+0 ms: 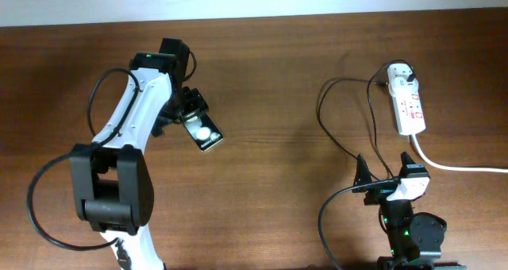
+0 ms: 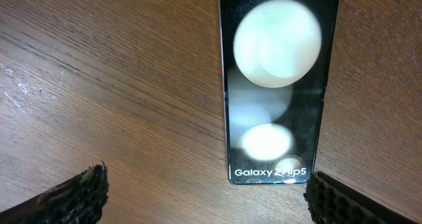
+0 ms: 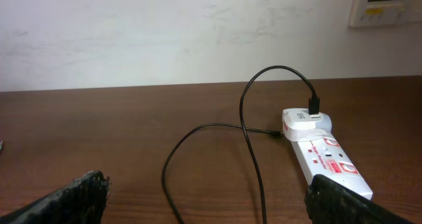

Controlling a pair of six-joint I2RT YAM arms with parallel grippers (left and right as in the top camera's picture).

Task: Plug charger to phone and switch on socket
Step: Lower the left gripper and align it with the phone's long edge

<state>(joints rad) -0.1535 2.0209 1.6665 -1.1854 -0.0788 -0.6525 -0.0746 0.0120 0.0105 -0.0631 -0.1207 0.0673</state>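
Observation:
The phone (image 1: 205,133) is a black glossy slab with two white round spots, lying flat on the wooden table. In the left wrist view the phone (image 2: 277,85) reads "Galaxy Z Flip5". My left gripper (image 1: 190,111) is open just behind the phone's near end, and the phone lies close to the right finger (image 2: 211,204). The socket (image 1: 407,105) is a white strip with red marks at the right. The charger's thin black cable (image 1: 333,135) loops left of it and plugs into an adapter (image 1: 401,71) at its far end. My right gripper (image 1: 386,176) is open and empty, with the socket (image 3: 326,159) and cable (image 3: 244,125) ahead of it (image 3: 211,201).
The socket's thick white cord (image 1: 460,167) runs off to the right edge. The charger's small plug tip (image 3: 275,133) lies on the table just left of the adapter. A white wall stands behind the table's far edge (image 3: 132,89).

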